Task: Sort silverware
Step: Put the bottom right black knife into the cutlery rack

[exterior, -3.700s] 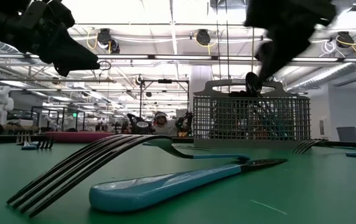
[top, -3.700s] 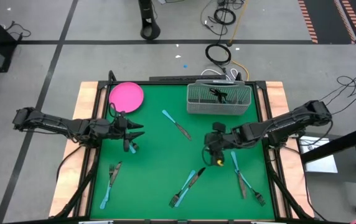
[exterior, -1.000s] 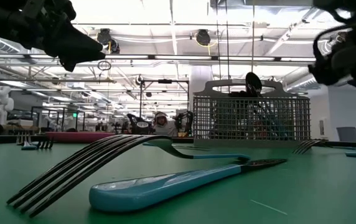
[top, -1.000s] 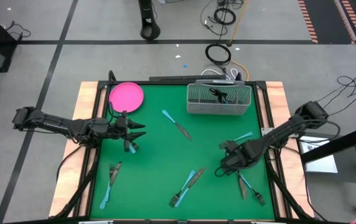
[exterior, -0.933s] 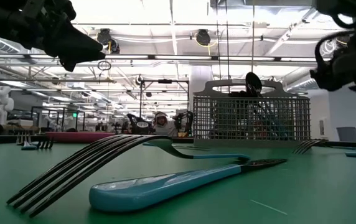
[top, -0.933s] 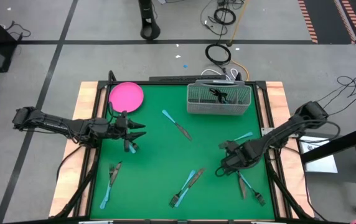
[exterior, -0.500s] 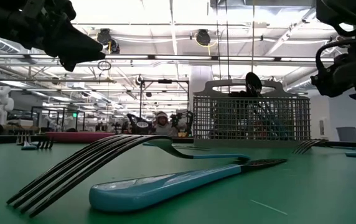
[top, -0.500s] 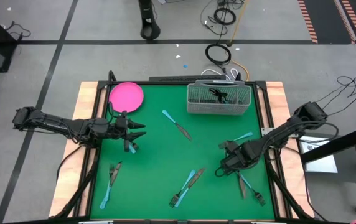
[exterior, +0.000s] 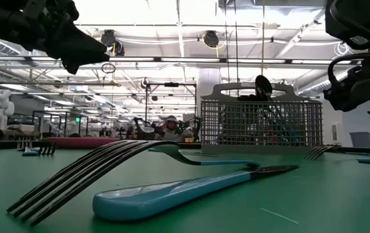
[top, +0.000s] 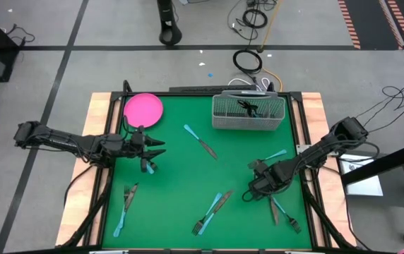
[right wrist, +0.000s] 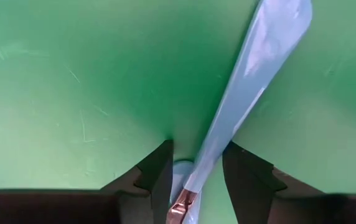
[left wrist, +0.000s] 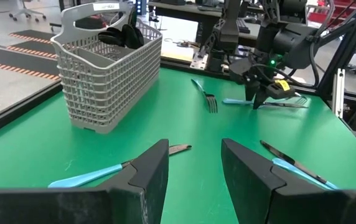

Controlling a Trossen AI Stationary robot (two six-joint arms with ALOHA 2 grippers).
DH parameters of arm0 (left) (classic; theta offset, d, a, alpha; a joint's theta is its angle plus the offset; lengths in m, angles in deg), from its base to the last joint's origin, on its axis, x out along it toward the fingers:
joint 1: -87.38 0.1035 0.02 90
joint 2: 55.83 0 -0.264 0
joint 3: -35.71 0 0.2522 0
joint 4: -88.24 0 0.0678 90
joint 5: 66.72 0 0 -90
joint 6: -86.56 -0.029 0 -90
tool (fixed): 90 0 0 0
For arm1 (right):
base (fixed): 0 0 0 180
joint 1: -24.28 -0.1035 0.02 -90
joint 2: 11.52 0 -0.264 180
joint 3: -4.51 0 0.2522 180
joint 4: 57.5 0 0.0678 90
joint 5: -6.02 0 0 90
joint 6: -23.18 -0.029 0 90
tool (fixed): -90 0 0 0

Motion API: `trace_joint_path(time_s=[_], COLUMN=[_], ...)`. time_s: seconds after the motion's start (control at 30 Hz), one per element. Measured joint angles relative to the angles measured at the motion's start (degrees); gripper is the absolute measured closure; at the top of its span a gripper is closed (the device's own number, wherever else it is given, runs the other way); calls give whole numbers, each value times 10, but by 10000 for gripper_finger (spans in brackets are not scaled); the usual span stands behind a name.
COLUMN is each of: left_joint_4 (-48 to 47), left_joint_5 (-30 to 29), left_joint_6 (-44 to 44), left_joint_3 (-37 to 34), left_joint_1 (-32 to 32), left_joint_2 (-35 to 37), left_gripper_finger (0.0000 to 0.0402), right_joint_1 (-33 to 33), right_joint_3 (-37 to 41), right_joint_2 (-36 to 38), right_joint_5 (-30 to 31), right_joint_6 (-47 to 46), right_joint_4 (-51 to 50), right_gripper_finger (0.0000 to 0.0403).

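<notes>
Light blue-handled silverware lies scattered flat on the green mat: a knife (top: 200, 141), a fork and knife pair (top: 212, 209), forks near the left edge (top: 125, 200), and pieces at the right (top: 277, 206). My right gripper (top: 252, 191) points down over one of the right-hand pieces. In the right wrist view it (right wrist: 196, 148) is open, one finger on each side of a light blue handle (right wrist: 252, 74). I cannot tell whether the fingers touch it. My left gripper (top: 158, 148) waits open above the mat's left side (left wrist: 193, 144).
A gray mesh basket (top: 248, 113) holding dark utensils stands at the mat's far edge. The pink plate (top: 143, 109) sits at the far left corner. A fork (top: 276, 154) lies just beyond my right gripper. Wooden table borders flank the mat.
My right gripper has sunk lower toward the mat and shifted toward the near-right, ending over the light blue handle. The silverware has stayed where it lay.
</notes>
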Motion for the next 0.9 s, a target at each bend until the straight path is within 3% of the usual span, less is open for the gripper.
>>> trace_joint_path(time_s=[0.13,0.5,0.6,0.9], left_joint_4=[0,0,0,0], left_joint_5=[0,0,0,0], left_joint_6=[0,0,0,0], left_joint_3=[0,0,0,0], left_joint_1=[0,0,0,0], left_joint_2=[0,0,0,0], left_gripper_finger=[252,252,252,252], right_joint_1=[0,0,0,-25], right_joint_3=[-11,-106,-125,-138], right_joint_2=[-2,-3,-3,-3], right_joint_5=[-1,13,23,9], right_joint_6=[22,84,203,737], right_joint_4=[-16,-189,-192,-188], right_gripper_finger=[277,277,277,277])
